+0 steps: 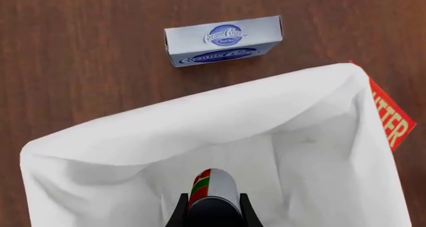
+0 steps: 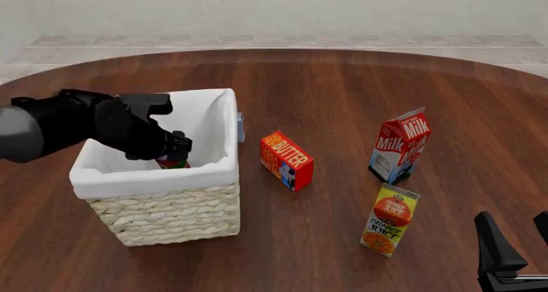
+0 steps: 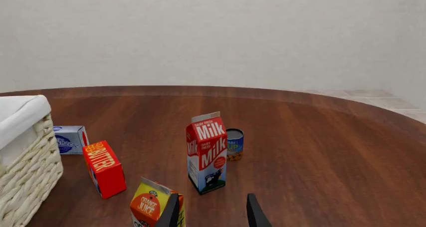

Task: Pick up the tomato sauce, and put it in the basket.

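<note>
My left gripper (image 1: 213, 198) is shut on the tomato sauce (image 1: 214, 184), a small can with a red, white and green label and a metal top. It holds the can inside the mouth of the basket (image 1: 220, 112), over the white cloth lining. In the front view the left gripper (image 2: 176, 152) reaches down past the rim of the basket (image 2: 171, 208), and only the top part of the tomato sauce (image 2: 174, 163) shows above the near edge. My right gripper (image 2: 514, 223) stands open at the table's near right, holding nothing. In its own view the right gripper (image 3: 213, 197) has an empty gap.
A red butter box (image 2: 287, 160) lies right of the basket. A milk carton (image 2: 401, 146) and an orange juice carton (image 2: 389, 220) stand further right. A cream cheese box (image 1: 223, 40) lies beyond the basket. A small blue can (image 3: 234, 143) stands behind the milk.
</note>
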Robot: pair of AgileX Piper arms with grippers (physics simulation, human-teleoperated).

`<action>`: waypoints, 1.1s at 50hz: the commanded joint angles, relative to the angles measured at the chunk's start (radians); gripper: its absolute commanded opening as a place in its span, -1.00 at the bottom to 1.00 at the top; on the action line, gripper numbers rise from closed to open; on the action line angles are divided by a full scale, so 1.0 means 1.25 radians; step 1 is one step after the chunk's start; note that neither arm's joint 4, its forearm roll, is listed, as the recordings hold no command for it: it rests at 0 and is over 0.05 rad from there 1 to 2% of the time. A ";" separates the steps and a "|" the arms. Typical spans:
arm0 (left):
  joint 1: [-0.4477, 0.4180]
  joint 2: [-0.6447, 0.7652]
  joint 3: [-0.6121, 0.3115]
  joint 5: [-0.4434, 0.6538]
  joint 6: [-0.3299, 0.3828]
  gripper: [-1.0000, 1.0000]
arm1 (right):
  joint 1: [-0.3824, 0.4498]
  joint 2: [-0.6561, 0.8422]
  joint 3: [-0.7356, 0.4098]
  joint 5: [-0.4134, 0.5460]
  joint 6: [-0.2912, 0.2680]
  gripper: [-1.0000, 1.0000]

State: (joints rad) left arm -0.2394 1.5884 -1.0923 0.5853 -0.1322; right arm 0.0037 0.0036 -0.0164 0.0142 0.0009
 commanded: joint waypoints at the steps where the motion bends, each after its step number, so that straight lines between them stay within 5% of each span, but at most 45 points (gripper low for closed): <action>1: 0.000 0.007 0.003 -0.006 0.017 -1.00 | -0.001 0.000 0.001 -0.002 0.000 1.00; 4: 0.002 0.007 0.003 -0.006 0.017 -1.00 | -0.001 0.000 0.001 -0.002 0.000 1.00; 5: 0.005 0.006 0.003 -0.008 0.017 1.00 | -0.001 0.000 0.001 -0.002 0.000 1.00; 32: -0.010 -0.006 -0.006 0.012 -0.005 1.00 | -0.001 0.000 0.001 -0.002 0.000 1.00; 55: -0.027 -0.151 -0.041 0.119 -0.036 1.00 | -0.001 0.000 0.001 -0.002 0.000 1.00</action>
State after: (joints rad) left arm -0.2604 1.4722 -1.1459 0.6945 -0.1612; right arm 0.0037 0.0036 -0.0164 0.0142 0.0009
